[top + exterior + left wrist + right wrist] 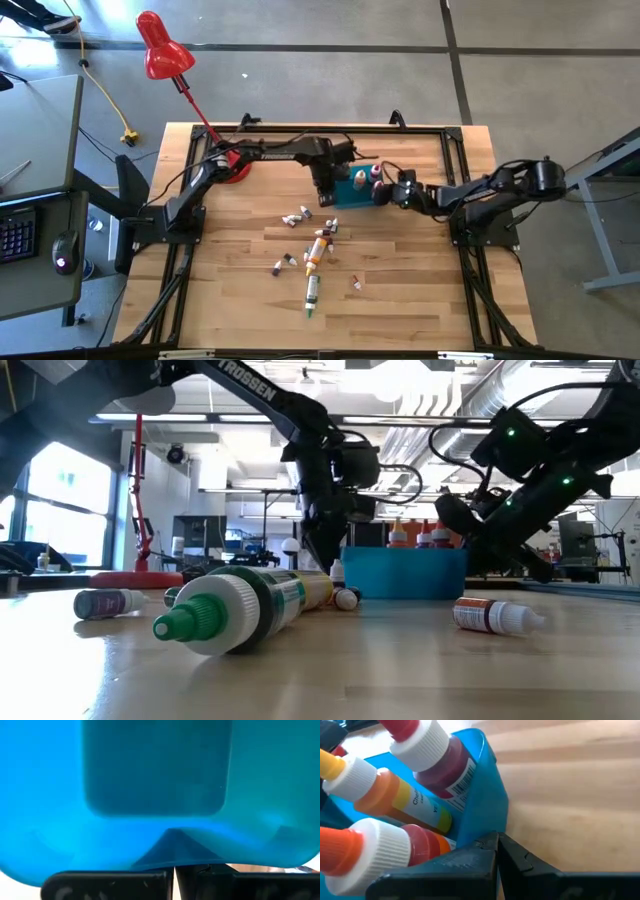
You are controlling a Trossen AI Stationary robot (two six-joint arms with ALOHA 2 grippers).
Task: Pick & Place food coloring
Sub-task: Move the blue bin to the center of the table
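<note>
A blue bin (352, 190) (405, 573) rests flat on the table near its far edge, with three bottles (395, 795) standing in it, red and orange with white ribbed caps. Loose food coloring lies on the table nearer the near edge: a green-tipped tube (312, 292) (230, 615), an orange bottle (318, 248) and small grey-white ones (297, 216) (495, 616). My left gripper (325, 197) (174, 872) is shut and points down at the bin's left wall. My right gripper (392, 192) (497, 851) is shut at the bin's right side. My left gripper's shut fingertips stand right at the bin's left outer wall (175, 845), coming from above; I cannot tell whether they touch it. My right gripper stands at the bin's wall at its right-hand rim (487, 832), both fingers together outside. It comes slanting down from the table's right. The bin's base stays on the table.
A red desk lamp (160, 50) leans over the far left corner, its base (235, 172) under the left arm. Black frame rails (470, 200) run along the table's edges. Open wood (420, 290) lies to the right of the loose bottles.
</note>
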